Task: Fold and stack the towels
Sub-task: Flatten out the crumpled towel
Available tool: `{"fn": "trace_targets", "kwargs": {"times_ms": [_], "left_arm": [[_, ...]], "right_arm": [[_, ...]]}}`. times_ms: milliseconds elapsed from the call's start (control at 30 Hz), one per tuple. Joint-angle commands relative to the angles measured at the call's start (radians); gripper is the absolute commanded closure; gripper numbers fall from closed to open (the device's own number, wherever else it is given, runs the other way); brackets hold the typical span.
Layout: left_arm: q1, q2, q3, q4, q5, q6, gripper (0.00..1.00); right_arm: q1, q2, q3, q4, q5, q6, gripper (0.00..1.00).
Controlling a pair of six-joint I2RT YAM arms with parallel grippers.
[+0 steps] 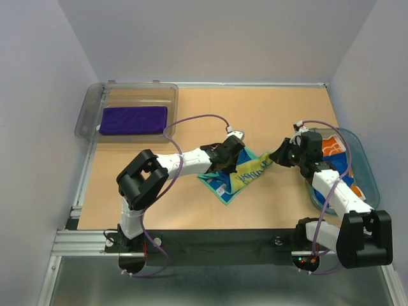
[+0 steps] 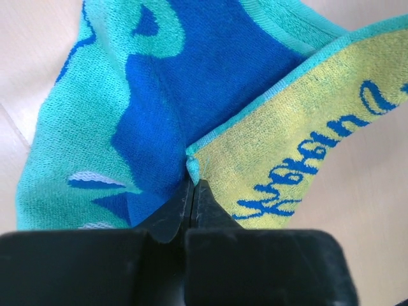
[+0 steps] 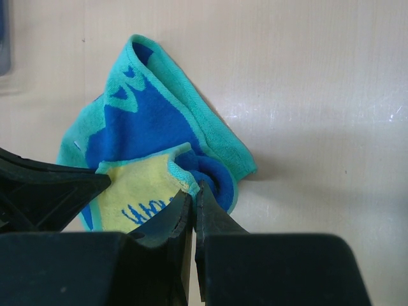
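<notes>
— Left gripper [image 2: 193, 185] is pinched shut on a corner of the teal-and-yellow towel [image 1: 237, 175], nothing but terry between its jaws. And the other side?

— The right gripper [image 3: 194, 191] is clamped on another corner, where the cloth bunches. The towel lies in the middle of the table [image 1: 274, 115], partly doubled over, a yellow face up.

— Then I'd lift both corners level, carry them across together, and lay edge on edge before releasing.

— Agreed, and keep it taut, since that bunching may crease. The purple towel [image 1: 134, 120] sits folded in the grey bin [image 1: 86, 121] at far left. More cloths [image 1: 331, 150] are in the teal basket [image 1: 371, 175].
</notes>
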Motion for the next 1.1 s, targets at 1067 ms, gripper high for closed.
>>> {"fn": "trace_targets", "kwargs": {"times_ms": [1067], "left_arm": [[0.193, -0.972, 0.237, 0.083, 0.312, 0.741, 1.00]], "right_arm": [[0.001, -0.254, 0.713, 0.024, -0.219, -0.535, 0.99]]}}
